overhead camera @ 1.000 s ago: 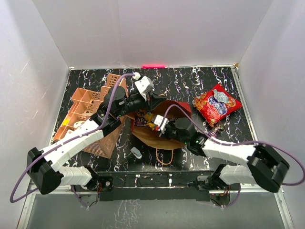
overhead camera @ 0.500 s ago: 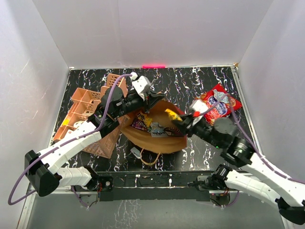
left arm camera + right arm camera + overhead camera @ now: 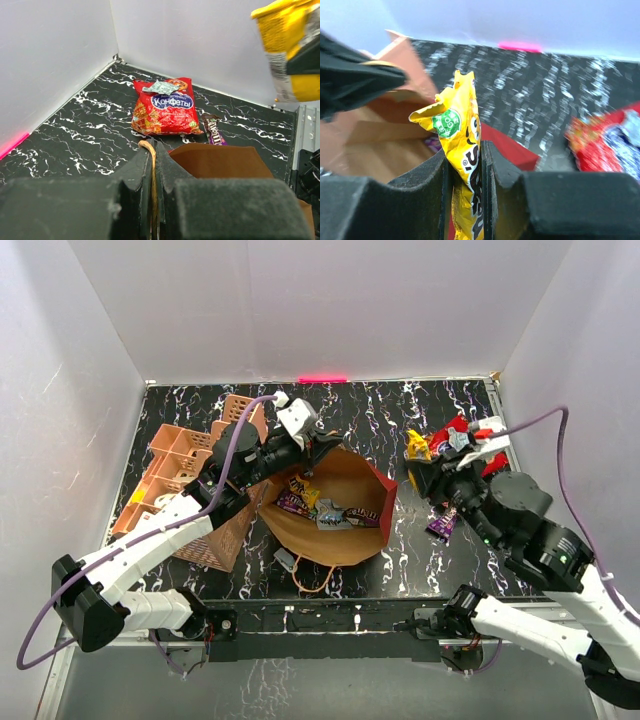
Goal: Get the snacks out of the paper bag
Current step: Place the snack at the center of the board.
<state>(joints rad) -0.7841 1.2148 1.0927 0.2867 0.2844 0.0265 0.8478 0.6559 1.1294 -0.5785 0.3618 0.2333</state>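
Note:
The paper bag (image 3: 360,530) lies open at mid table, brown inside, dark red outside, with several candy packets (image 3: 318,508) in it. My left gripper (image 3: 318,445) is shut on its far twisted handle (image 3: 148,150), holding the mouth up. My right gripper (image 3: 425,462) is shut on a yellow candy packet (image 3: 464,150), held above the table to the right of the bag; it also shows in the top view (image 3: 416,446). The red cookie bag (image 3: 165,107) lies at the far right, partly hidden under my right arm in the top view (image 3: 495,462). A purple packet (image 3: 441,524) lies beside it.
A salmon-pink lattice organizer (image 3: 185,480) stands at the left under my left arm. A small white item (image 3: 285,560) lies by the bag's near handle (image 3: 315,580). White walls close in the table on three sides.
My right gripper has lifted the yellow packet out of the bag and carried it right, over toward the red cookie bag. The left gripper has kept hold of the handle.

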